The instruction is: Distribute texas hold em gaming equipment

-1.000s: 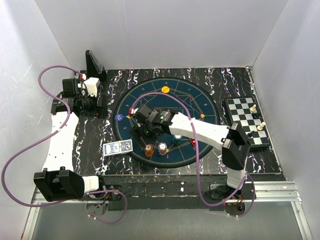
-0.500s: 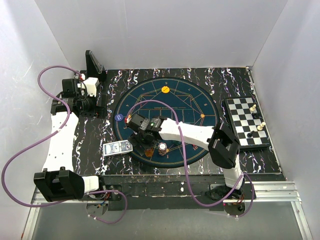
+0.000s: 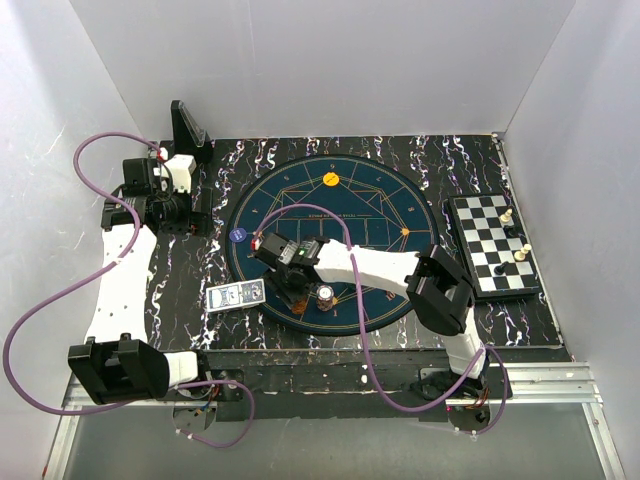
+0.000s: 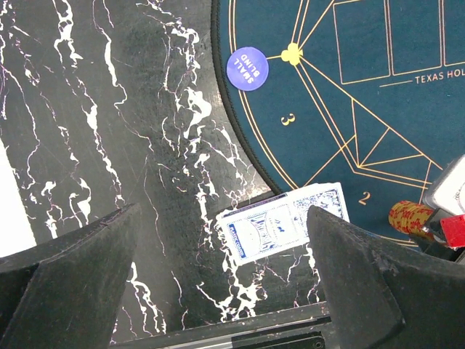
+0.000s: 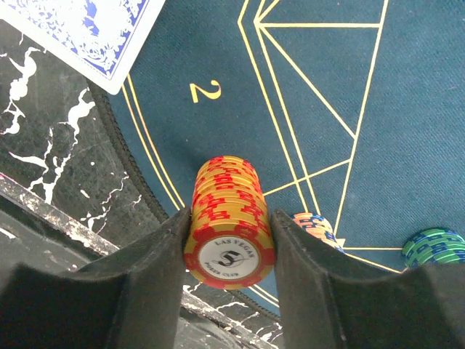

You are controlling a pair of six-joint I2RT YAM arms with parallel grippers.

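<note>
Where the overhead camera hides the catch under the right gripper (image 3: 291, 284), the right wrist camera shows an orange chip stack (image 5: 227, 218) clamped between both fingers (image 5: 145, 283), standing on the round blue mat (image 5: 327, 109) beside the numeral 2. Only the left wrist view reads the purple small-blind button (image 4: 247, 67) at the mat's rim; the left gripper (image 4: 224, 218) hangs with jaws wide apart above the blue-backed cards (image 4: 283, 230), which straddle mat and black marbled table (image 4: 109, 109). The mat also carries a green chip stack (image 5: 434, 247)

My right claw (image 5: 229, 227) sank and squeezed shut around the orange chip stack (image 5: 226, 190).
</note>
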